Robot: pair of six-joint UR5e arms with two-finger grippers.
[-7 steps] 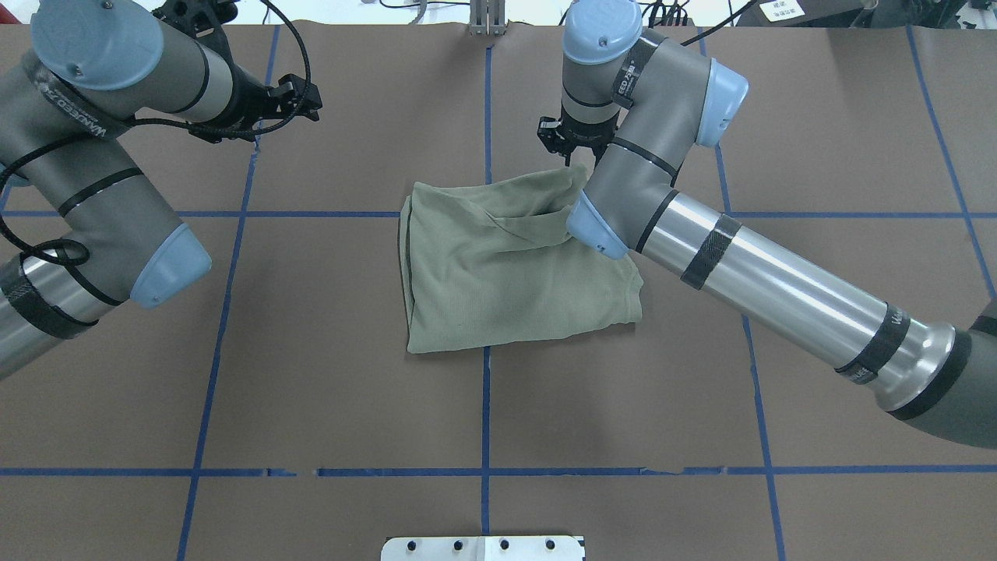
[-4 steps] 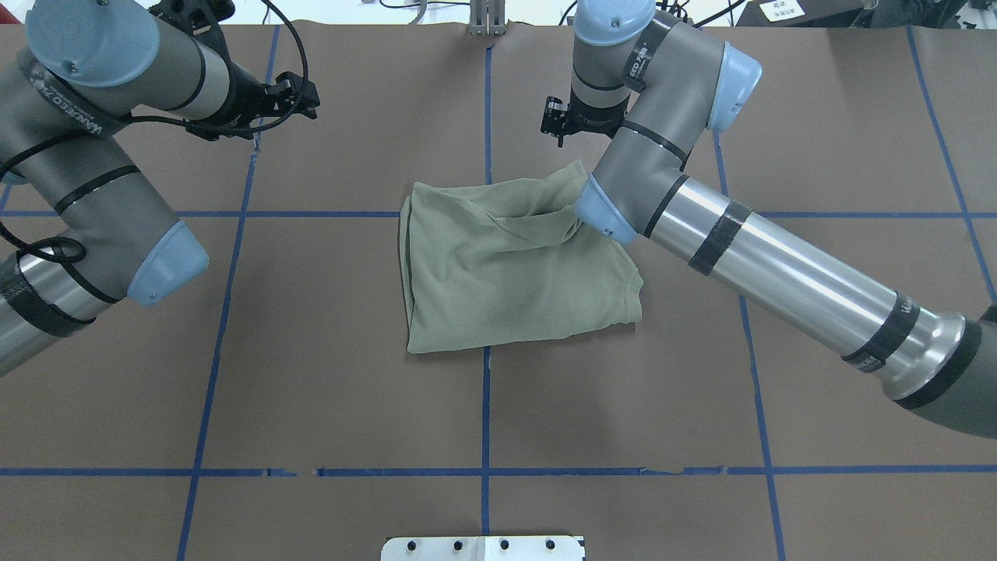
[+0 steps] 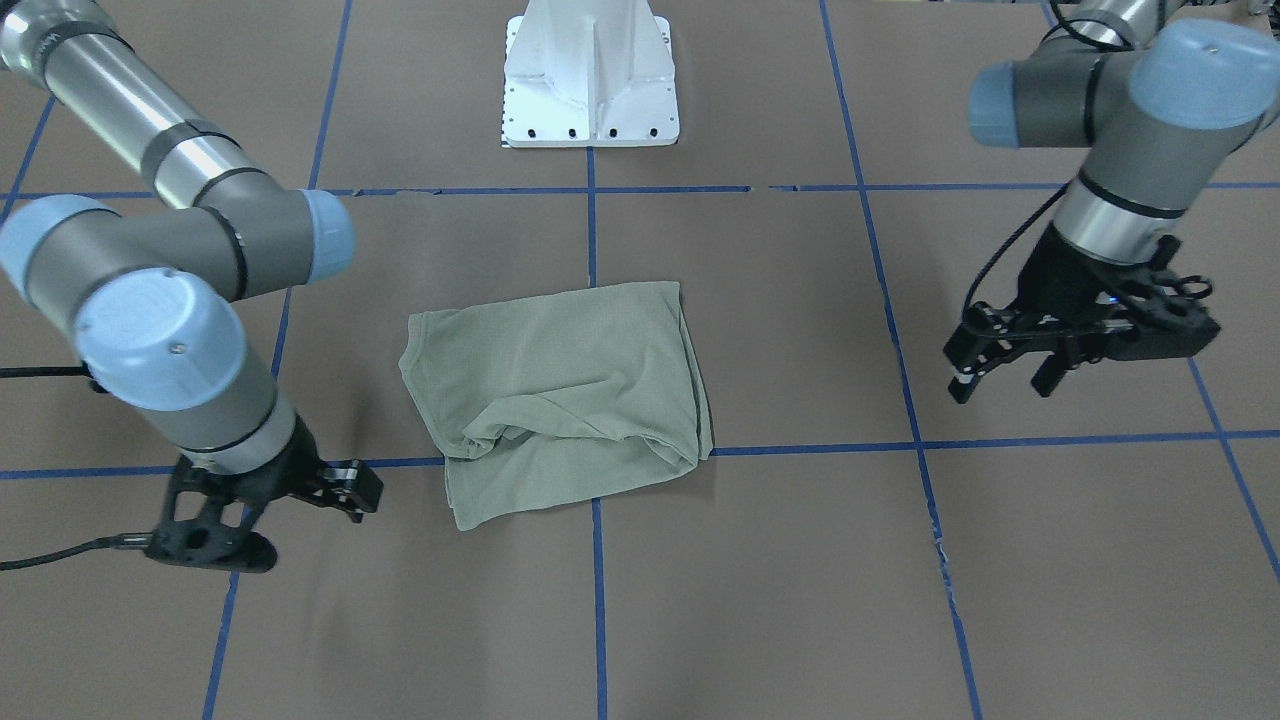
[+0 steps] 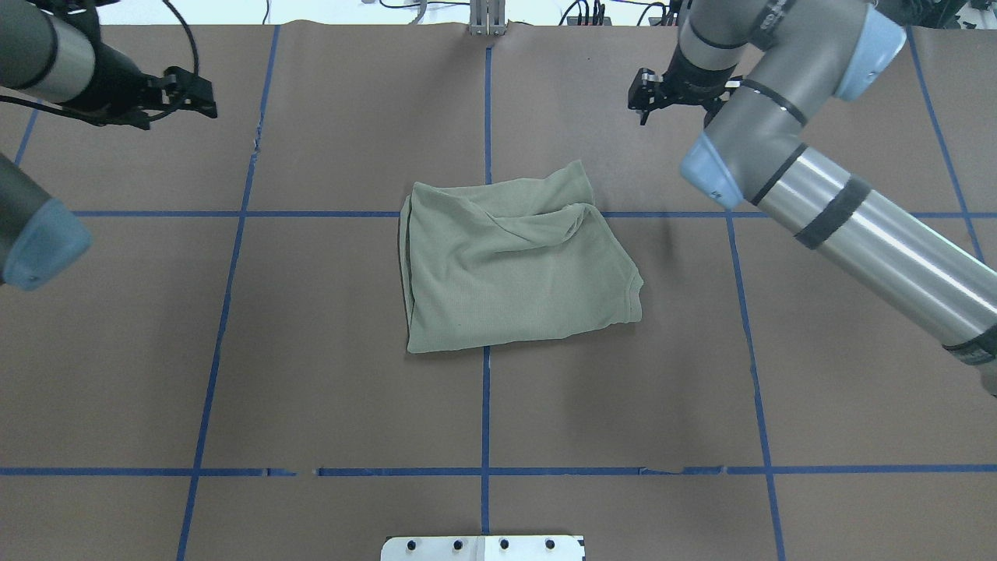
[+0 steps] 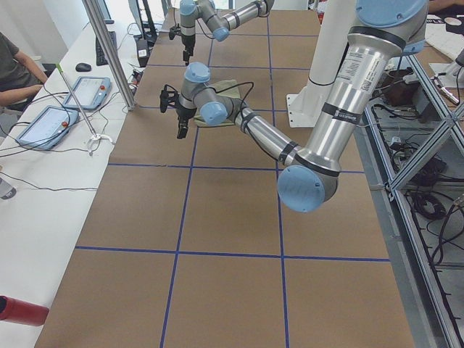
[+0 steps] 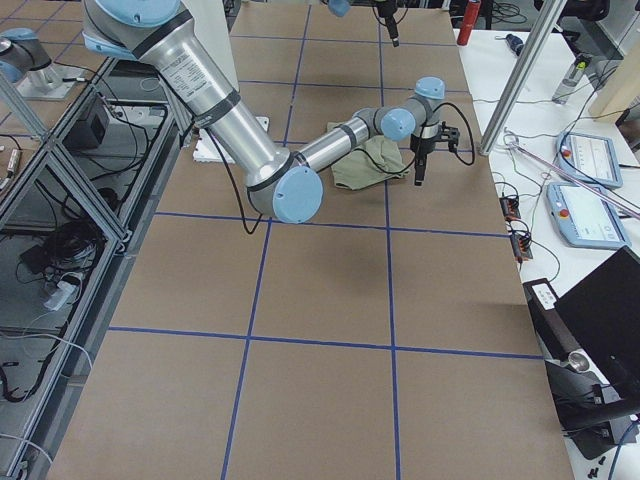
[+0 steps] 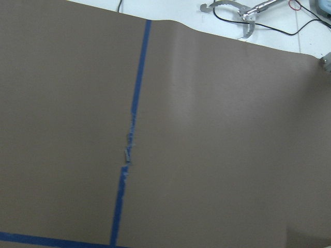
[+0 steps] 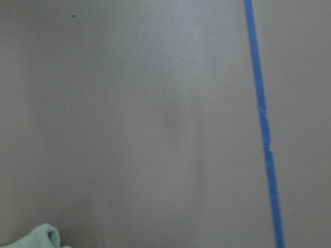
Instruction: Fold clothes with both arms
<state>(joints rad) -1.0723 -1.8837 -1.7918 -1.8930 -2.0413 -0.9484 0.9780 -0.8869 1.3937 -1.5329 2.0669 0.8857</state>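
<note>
Shirt (image 4: 514, 269) lies mid-table (image 4: 311, 389), folded to a rough rectangle, w/ a rumpled flap along its far edge. Neither gripper touches it. Left gripper (image 3: 1003, 378) hangs well off to its side, jaws apart, empty. Right gripper (image 3: 350, 488) hangs beyond the far right corner; its jaws are apart, empty. We judge the fold nearly done. Next move: both arms withdraw and leave the shirt as it lies.

Brown table (image 4: 311, 351) gridded with blue tape (image 4: 486, 405); folded green shirt (image 4: 514, 265) lies mid-table; white base (image 3: 590, 80), seemingly bolted down.
</note>
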